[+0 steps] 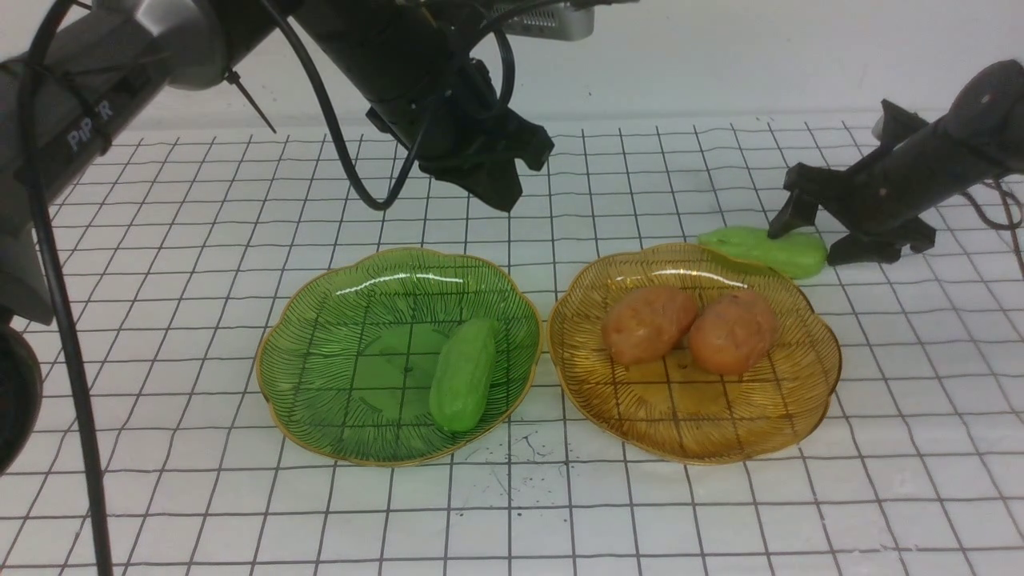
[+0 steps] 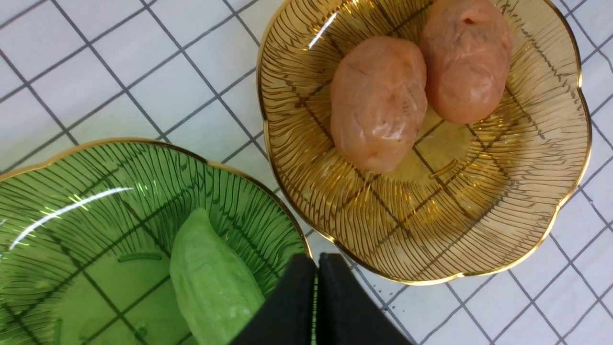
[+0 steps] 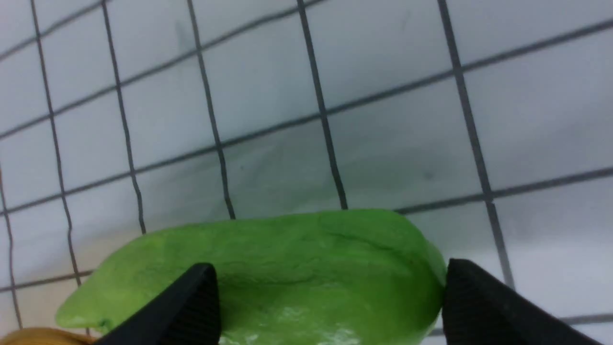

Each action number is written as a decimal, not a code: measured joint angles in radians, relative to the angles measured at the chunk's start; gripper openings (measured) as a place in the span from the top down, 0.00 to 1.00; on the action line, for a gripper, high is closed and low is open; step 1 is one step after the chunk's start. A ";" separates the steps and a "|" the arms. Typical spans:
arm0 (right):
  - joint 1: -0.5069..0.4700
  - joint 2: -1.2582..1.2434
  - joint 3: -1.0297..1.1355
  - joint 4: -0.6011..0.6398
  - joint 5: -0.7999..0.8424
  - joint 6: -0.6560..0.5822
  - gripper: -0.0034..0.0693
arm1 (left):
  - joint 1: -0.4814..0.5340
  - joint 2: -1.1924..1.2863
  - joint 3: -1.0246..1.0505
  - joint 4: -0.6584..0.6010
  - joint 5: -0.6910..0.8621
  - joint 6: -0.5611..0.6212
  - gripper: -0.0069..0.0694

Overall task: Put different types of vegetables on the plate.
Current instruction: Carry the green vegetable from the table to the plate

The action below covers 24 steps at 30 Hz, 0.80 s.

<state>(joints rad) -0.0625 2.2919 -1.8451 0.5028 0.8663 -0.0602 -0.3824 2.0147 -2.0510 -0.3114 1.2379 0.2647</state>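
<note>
Green plate (image 1: 336, 352) holds one cucumber (image 1: 462, 374), shut left hand (image 1: 504, 196) hanging empty behind; two potatoes (image 1: 648, 324) fill the amber plate (image 1: 624, 408). Beyond it the second cucumber (image 1: 760, 250) lies left-to-right on the table (image 1: 200, 496), the wide-open right hand (image 1: 805, 246) astride its right end.

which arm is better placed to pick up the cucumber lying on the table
Right. On the right arm the jaws stand open around the cucumber behind the amber plate, low at the table. On the left arm they are shut and raised, beyond the green plate.
</note>
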 joint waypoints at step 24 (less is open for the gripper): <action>-0.171 -0.123 0.000 0.004 0.141 -0.004 0.89 | 0.000 0.000 0.000 -0.012 0.001 -0.002 0.92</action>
<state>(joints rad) -0.2334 2.1686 -1.8453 0.5064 1.0069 -0.0637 -0.3824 2.0147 -2.0510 -0.3236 1.2389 0.2626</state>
